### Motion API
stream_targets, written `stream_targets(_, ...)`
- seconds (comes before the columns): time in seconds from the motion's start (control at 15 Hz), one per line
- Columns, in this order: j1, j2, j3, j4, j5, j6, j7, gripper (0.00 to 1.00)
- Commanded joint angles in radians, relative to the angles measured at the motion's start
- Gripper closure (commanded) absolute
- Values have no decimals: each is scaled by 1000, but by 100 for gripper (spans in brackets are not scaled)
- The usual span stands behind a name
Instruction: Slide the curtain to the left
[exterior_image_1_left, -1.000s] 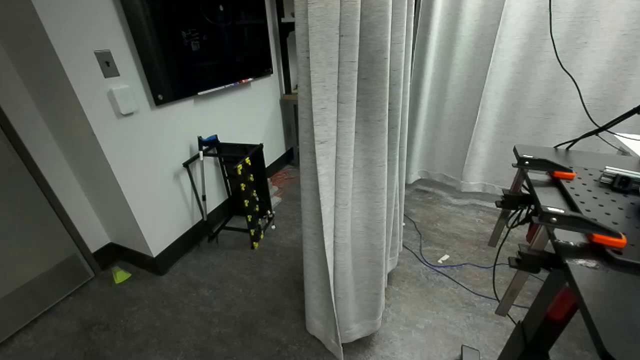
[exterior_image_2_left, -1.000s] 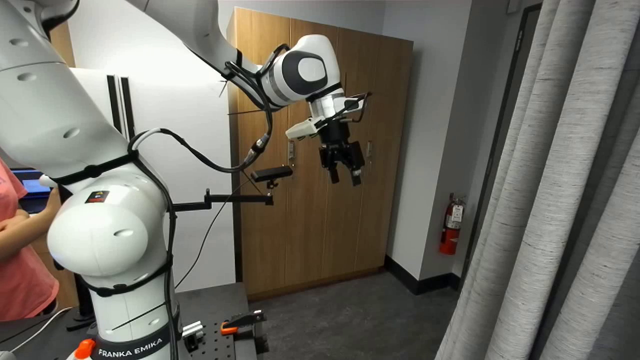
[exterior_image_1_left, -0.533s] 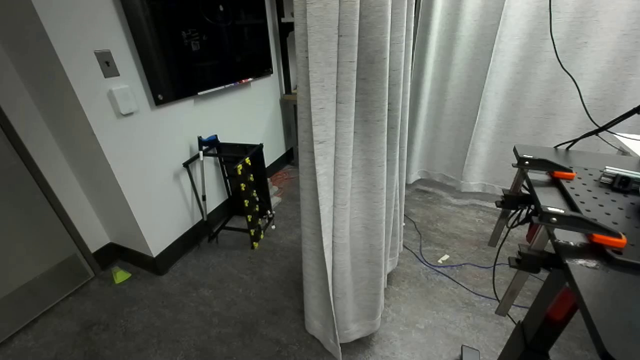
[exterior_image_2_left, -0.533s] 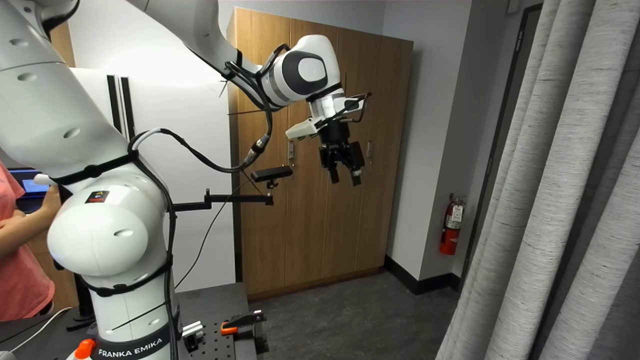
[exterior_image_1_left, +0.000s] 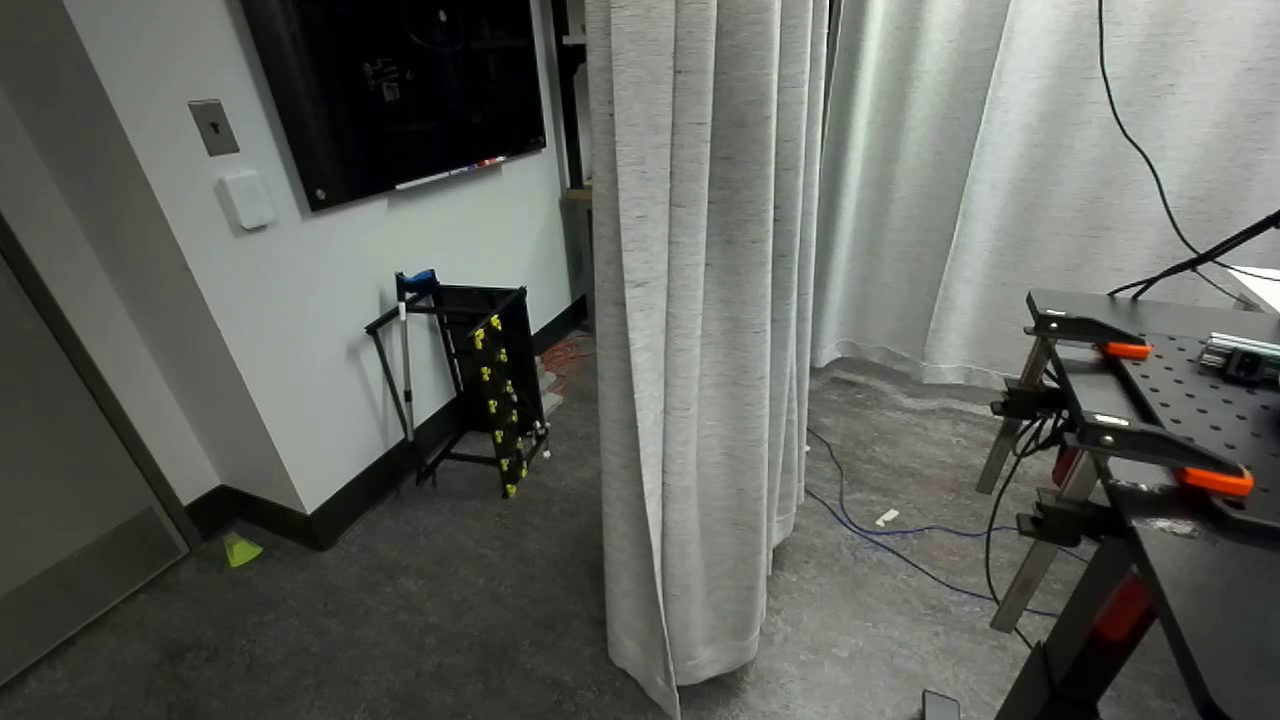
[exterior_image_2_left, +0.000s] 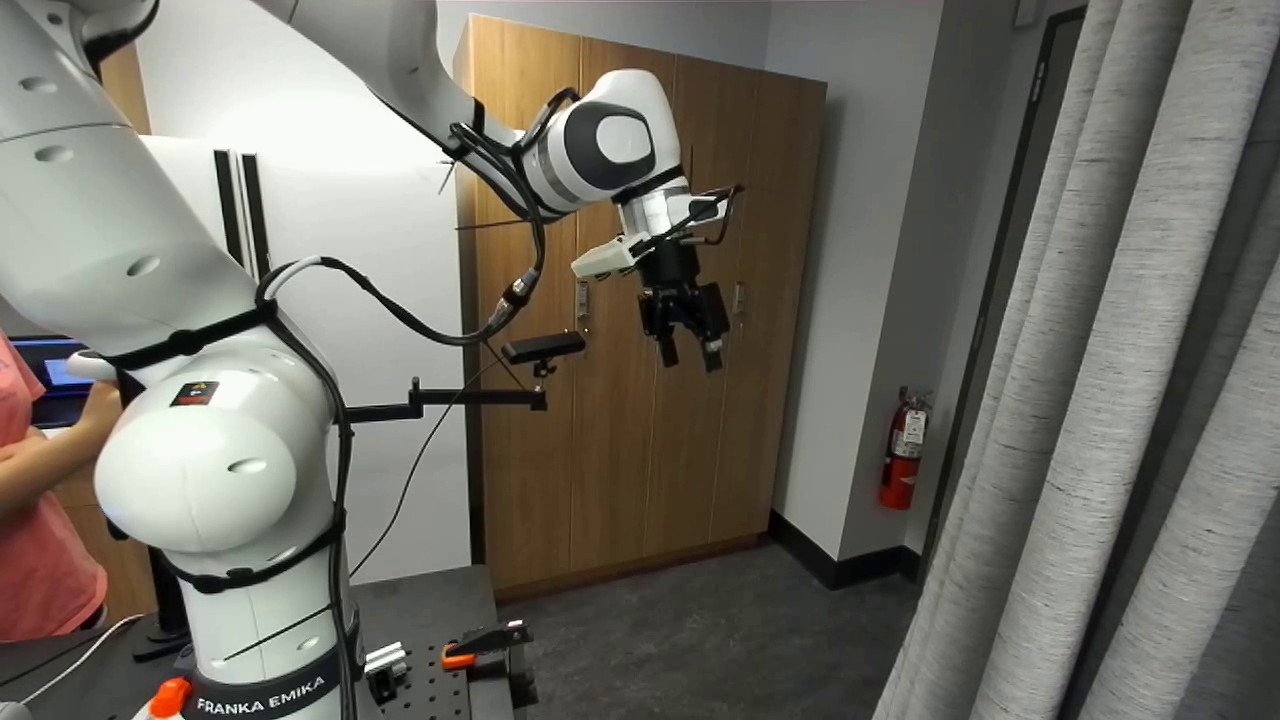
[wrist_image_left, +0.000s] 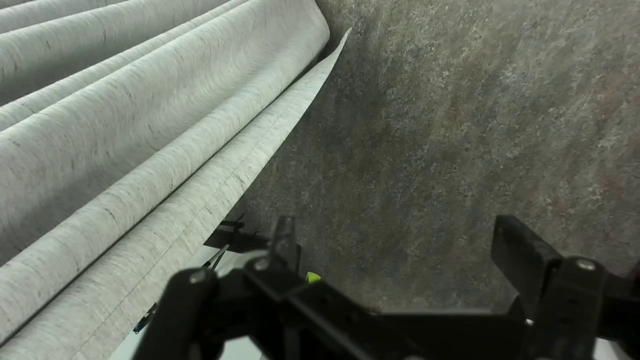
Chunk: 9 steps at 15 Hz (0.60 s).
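Observation:
The light grey pleated curtain (exterior_image_1_left: 690, 350) hangs to near the floor in an exterior view. It also fills the right side of an exterior view (exterior_image_2_left: 1120, 400) and the upper left of the wrist view (wrist_image_left: 150, 140), its free edge slanting across the floor. My gripper (exterior_image_2_left: 690, 358) hangs fingers down in mid-air, apart from the curtain. In the wrist view its two black fingers (wrist_image_left: 395, 232) are wide apart with only floor between them, and the curtain lies off to the left finger's side. The gripper is open and empty.
A workbench (exterior_image_1_left: 1190, 580) with orange-tipped clamps stands beside the curtain. More curtain fabric (exterior_image_1_left: 920, 200) hangs behind. A black frame (exterior_image_1_left: 510, 400) leans by the wall. A wooden cabinet (exterior_image_2_left: 640, 430), fire extinguisher (exterior_image_2_left: 904, 450) and person (exterior_image_2_left: 50, 540) also show. Cables (exterior_image_1_left: 930, 530) lie on the floor.
The curtain's free edge and hem have drifted slightly left in an exterior view. The arm and gripper have not visibly moved. The person has shifted a little to the left.

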<state>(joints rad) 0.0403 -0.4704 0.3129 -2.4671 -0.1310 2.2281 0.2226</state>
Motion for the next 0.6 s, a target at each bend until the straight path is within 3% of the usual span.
stream_targets(0.0,28,4,-25,3,-16,-5,12,0)
stream_targets(0.53,0,26,-29,20,-15,-57,135,0)
